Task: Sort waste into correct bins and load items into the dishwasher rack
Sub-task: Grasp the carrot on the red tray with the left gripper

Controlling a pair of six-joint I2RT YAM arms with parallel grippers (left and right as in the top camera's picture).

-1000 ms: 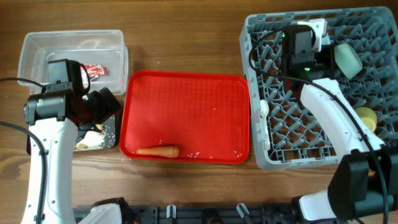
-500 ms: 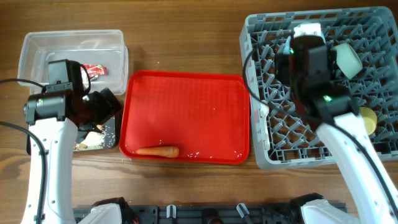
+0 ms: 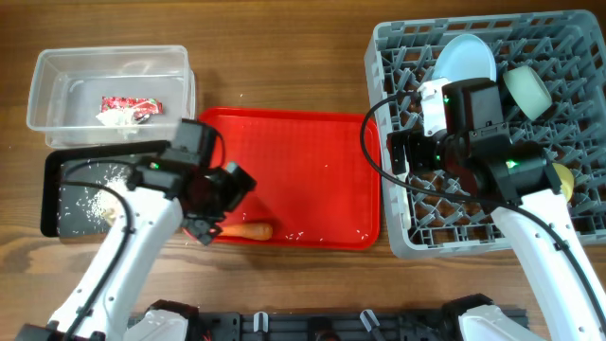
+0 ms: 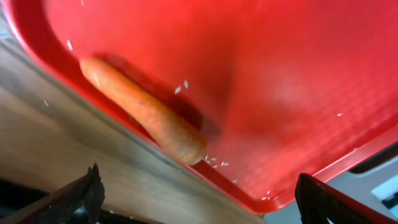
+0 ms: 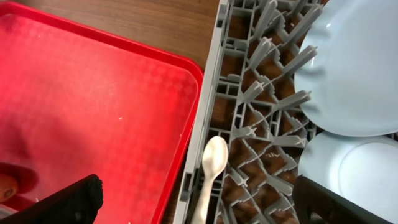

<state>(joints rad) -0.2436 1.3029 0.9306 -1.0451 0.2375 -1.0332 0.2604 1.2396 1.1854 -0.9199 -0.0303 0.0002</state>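
At the front-left corner of the red tray (image 3: 312, 161), the carrot (image 4: 146, 112) is seen lying along the near rim among scattered crumbs (image 4: 214, 163). The left gripper (image 3: 210, 220) is held just above it, fingers spread, nothing held.

Step judged: carrot pickup for the black tray (image 3: 71, 204), where more crumbs lie. Fingers are best set across the carrot's thick middle, clear of the rim, and closed gently.

The right gripper (image 3: 417, 152) is poised over the rack (image 3: 398, 237), spread and empty.
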